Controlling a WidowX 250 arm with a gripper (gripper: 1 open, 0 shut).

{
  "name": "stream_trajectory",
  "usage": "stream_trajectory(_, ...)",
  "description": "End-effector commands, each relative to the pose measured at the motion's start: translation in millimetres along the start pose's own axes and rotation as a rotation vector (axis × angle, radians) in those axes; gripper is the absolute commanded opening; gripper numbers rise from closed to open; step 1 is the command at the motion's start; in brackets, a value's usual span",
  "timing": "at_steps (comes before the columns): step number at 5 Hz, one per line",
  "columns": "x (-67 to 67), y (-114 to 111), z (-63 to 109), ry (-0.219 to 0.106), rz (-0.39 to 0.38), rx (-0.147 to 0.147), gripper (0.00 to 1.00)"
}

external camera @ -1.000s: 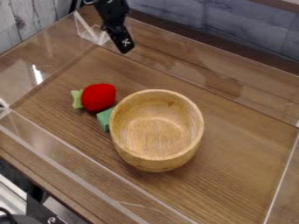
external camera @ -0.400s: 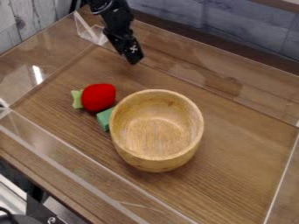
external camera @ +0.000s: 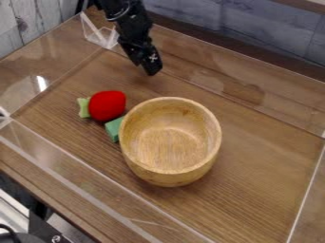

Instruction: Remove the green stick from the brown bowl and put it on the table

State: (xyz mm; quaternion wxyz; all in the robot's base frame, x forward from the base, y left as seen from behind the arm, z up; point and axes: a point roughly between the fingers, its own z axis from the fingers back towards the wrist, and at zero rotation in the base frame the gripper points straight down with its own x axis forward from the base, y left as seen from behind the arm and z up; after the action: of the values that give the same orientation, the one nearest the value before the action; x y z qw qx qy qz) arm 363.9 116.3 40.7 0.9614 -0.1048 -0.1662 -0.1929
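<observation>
Counter [external camera: 254, 161]: dark wood grain, clear acrylic walls at its edges. Brown bowl [external camera: 172, 140]: large, upright, centre, interior bare. Claw [external camera: 151, 66]: black, angled down above the far counter, apart from the bowl, fingers close together, holding nothing. Red ball [external camera: 108, 102]: left of the bowl. Green stick [external camera: 113, 126]: on the counter, touching the bowl's left wall.

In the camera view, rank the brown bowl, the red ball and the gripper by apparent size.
1. brown bowl, clearly largest.
2 and 3. red ball and gripper look similar; the gripper sits farther from the camera, so I won't rank them.
</observation>
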Motion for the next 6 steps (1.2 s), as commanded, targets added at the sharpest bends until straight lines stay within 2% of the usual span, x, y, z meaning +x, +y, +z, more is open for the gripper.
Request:
stream_trajectory(1, 12.9, 10.3, 33.1, -0.052, -0.060, 0.058, 1.00)
stream_trajectory(2, 7.1, 21.3, 34.7, -0.044, -0.078, 0.050, 0.00)
stream_trajectory(3, 2.5, 25.0, 32.1, -0.037, -0.074, 0.043, 1.00)
stream_trajectory(4, 0.0, 23.8, 31.5, -0.033, -0.072, 0.031, 1.00)
stream_trajectory(6, 14.4, 7.1, 45.8, -0.028, -0.119, 0.008, 1.00)
